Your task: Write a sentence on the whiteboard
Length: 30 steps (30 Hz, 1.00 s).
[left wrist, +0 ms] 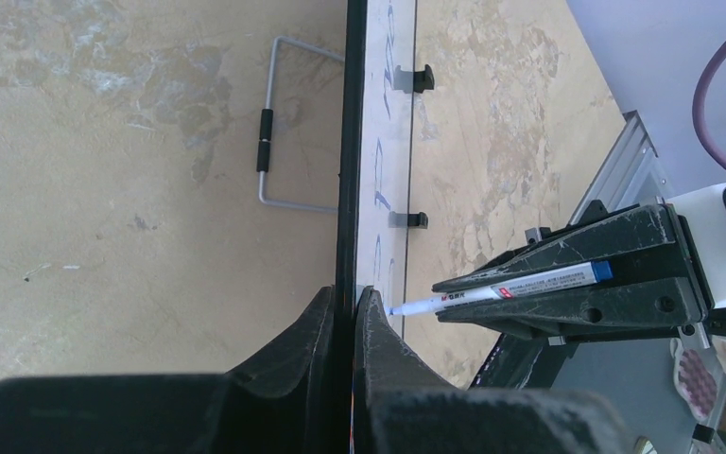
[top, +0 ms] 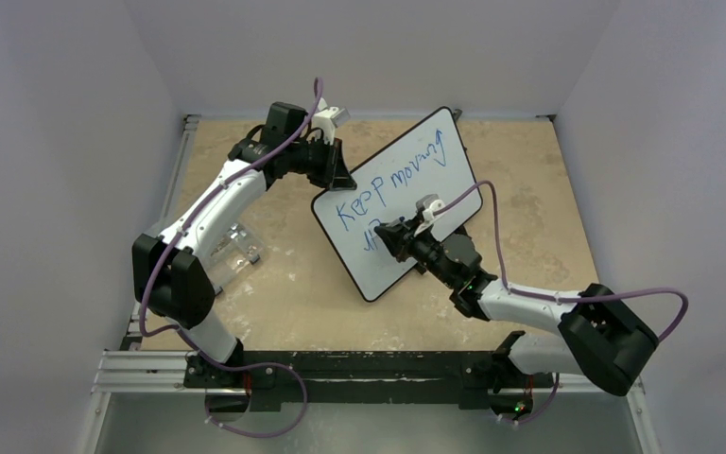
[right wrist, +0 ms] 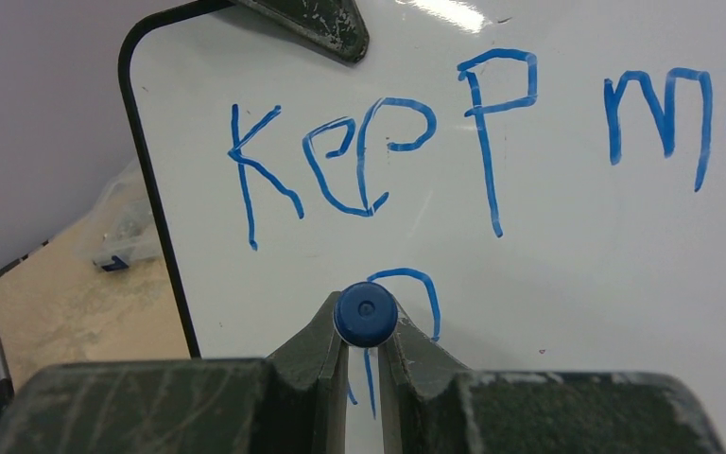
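Two end effectors working, one job each. My left end effector [left wrist: 352, 298] is clamped on the black rim of the whiteboard [top: 383, 265] at its far-left corner, jaws pinched tight on the edge. I judge this grip is there to brace the board so pen pressure cannot push it across the bench [top: 284, 293]. The board sits mid-bench, turned diagonally, its long side running from near-left to far-right. A wire stand [left wrist: 284, 123] shows behind it in the left wrist view. My right end effector [right wrist: 364, 331] is closed on a blue marker [left wrist: 501, 288], barrel lying along the fingers with its cap end toward the wrist camera, which keeps the tip pointed square at the writing face. The sentence [top: 392, 180] reads "Keep moving" on the first line. Beneath "Keep" a second line is begun, a few blue strokes only. The tip sits at the board face; contact looks made, though I cannot confirm it. Task well along, second line unfinished.
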Each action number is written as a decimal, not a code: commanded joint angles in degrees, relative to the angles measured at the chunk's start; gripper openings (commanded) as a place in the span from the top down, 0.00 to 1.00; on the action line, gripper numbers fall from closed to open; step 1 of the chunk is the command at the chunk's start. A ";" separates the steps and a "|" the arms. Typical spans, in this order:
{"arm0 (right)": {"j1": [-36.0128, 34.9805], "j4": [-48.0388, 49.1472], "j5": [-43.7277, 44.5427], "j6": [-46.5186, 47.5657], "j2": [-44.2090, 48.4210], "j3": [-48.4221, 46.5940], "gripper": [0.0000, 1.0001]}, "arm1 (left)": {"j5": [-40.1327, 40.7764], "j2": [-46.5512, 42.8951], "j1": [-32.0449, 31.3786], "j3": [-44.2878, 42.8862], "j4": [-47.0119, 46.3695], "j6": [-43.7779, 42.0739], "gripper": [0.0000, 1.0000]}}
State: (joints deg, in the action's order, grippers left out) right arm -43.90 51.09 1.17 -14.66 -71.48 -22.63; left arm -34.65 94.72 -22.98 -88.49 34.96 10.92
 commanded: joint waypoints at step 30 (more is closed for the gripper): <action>0.09 -10.38 4.88 5.61 11.56 -1.46 1.00 | 11.72 -0.45 0.40 0.69 2.43 -3.09 1.00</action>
State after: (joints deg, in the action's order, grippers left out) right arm -43.92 38.81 2.79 -11.57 -60.40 -22.70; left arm -34.68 94.70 -23.05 -88.49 35.09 11.44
